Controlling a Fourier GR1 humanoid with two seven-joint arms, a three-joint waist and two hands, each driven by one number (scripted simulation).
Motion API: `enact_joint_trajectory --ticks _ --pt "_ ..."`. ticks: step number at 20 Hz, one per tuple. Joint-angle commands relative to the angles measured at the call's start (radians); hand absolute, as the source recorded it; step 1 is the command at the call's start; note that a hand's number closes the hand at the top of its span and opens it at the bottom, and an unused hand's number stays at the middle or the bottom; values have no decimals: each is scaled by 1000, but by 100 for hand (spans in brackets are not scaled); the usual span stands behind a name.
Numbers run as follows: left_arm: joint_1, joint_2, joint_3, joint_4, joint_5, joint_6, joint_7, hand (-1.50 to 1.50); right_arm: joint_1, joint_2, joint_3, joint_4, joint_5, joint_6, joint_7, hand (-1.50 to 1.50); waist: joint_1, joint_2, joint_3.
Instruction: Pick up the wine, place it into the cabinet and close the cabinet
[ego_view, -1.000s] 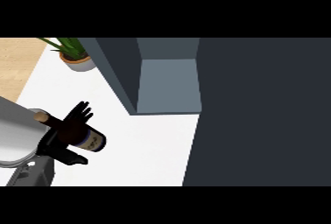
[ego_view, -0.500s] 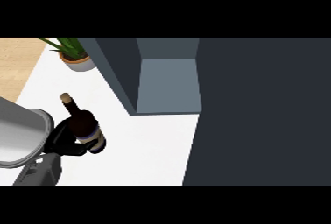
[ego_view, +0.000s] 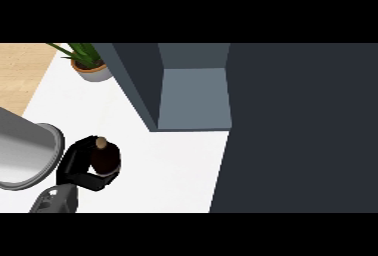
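The wine (ego_view: 104, 154) stands near the lower-left of the head view, seen almost from above: a dark bottle with its tan cork top pointing up toward the camera. A black hand (ego_view: 81, 170) is curled round it, fingers wrapping the body from the 7 o'clock side, so the bottle is grasped rather than standing free. Which hand this is cannot be settled with certainty; it comes in at the view's left, so it reads as the left hand, and no other hand shows. Whether the bottle's base touches the white surface (ego_view: 170, 170) or hangs just above it cannot be told from this angle.

At about 1 o'clock from the bottle, well apart, is the cabinet (ego_view: 193, 97), its pale grey-blue interior open to view between dark walls. The large dark panel (ego_view: 295, 130) at 3 o'clock may be its door or side; that is unclear. A potted plant (ego_view: 87, 62) sits at 12 o'clock, and a grey rounded body (ego_view: 26, 155) lies just beside the hand at 9 o'clock.

The step in hand appears to be the pick-up, with the grasp made. The next move calls for carrying the bottle upright toward 1 o'clock, clearing the cabinet's near wall before setting it inside.
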Motion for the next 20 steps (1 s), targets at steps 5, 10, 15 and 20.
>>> enact_joint_trajectory --ticks 5,10,15,20 --pt "131 -112 -50 -186 0 80 -31 150 97 -67 -17 -210 33 12 36 -150 3 4 -3" --pt "215 -195 -121 -274 -9 81 -6 150 73 -57 -36 -194 -6 6 31 -150 6 4 -3" --pt "304 -208 -208 -502 66 94 108 150 99 -65 -42 -190 -1 -2 -1 -150 12 2 -2" --pt "309 -209 -305 -631 95 144 231 150 129 -94 -26 -237 6 1 12 -150 3 1 -3"
